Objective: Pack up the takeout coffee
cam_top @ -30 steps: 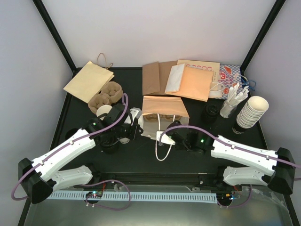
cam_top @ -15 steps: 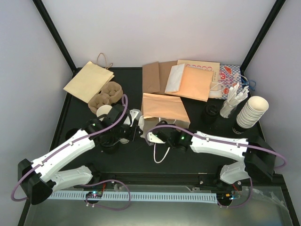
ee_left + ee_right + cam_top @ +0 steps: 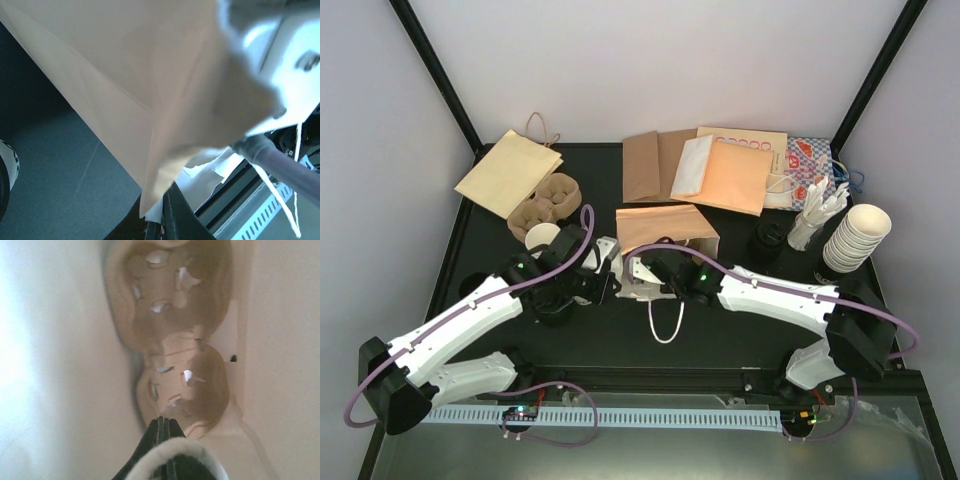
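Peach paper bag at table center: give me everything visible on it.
The peach paper bag, matte and creased, lies on its side mid-table, mouth toward the arms. A white cord handle loops onto the black table. The left pincer pinches its mouth edge; the shut right pincer pokes in. Inside sits a brown pulp two-cup carrier, wells empty.

Black-lidded coffee cup (image 3: 556, 306) — upright, left of bag (image 3: 665, 228)

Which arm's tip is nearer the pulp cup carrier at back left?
Left. The left arm ends just front-right of the carrier; the right arm ends farther right, at the orange bag's mouth.
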`<state>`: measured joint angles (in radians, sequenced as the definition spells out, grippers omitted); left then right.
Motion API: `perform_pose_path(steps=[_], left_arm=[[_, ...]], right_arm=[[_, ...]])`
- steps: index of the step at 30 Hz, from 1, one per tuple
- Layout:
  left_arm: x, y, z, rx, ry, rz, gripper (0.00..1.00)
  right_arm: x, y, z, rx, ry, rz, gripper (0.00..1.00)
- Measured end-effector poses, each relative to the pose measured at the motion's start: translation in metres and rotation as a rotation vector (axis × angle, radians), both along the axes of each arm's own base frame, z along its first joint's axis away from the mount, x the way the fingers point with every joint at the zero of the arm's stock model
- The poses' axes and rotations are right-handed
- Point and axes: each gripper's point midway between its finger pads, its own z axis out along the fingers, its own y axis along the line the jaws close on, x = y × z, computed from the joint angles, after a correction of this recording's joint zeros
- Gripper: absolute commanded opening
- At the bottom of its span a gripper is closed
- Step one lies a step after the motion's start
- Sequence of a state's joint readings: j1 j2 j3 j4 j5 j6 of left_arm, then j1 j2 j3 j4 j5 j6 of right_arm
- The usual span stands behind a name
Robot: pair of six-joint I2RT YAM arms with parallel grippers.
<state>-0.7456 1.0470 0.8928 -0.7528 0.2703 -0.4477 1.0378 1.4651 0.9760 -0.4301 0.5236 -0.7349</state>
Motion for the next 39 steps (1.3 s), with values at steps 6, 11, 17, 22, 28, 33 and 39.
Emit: perform_pose_path(steps=[6, 11, 17, 22, 28, 33, 39], left_arm=[[-0.002, 0.002, -0.002, 0.007, 0.008, 0.0, 0.02], [-0.004, 0.003, -0.002, 0.002, 0.005, 0.001, 0.02], [-0.006, 0.005, -0.001, -0.008, 0.009, 0.013, 0.01], [-0.007, 0.007, -0.001, -0.02, 0.01, 0.026, 0.02], [-0.008, 0.007, -0.002, -0.027, 0.013, 0.034, 0.02], [-0.009, 0.008, -0.005, -0.024, 0.02, 0.037, 0.01], [-0.008, 0.012, -0.008, -0.013, 0.029, 0.056, 0.02]], right_arm=[[0.015, 0.006, 0.008, 0.024, -0.075, -0.03, 0.01], [0.026, 0.014, 0.011, 0.046, -0.129, -0.035, 0.01], [0.035, 0.017, -0.001, 0.044, -0.171, -0.046, 0.01], [0.038, 0.016, -0.017, 0.028, -0.187, -0.048, 0.01], [0.042, 0.021, -0.03, 0.021, -0.194, -0.046, 0.01], [0.042, 0.027, -0.037, 0.025, -0.18, -0.031, 0.01], [0.046, 0.038, -0.053, -0.003, -0.136, -0.012, 0.01]])
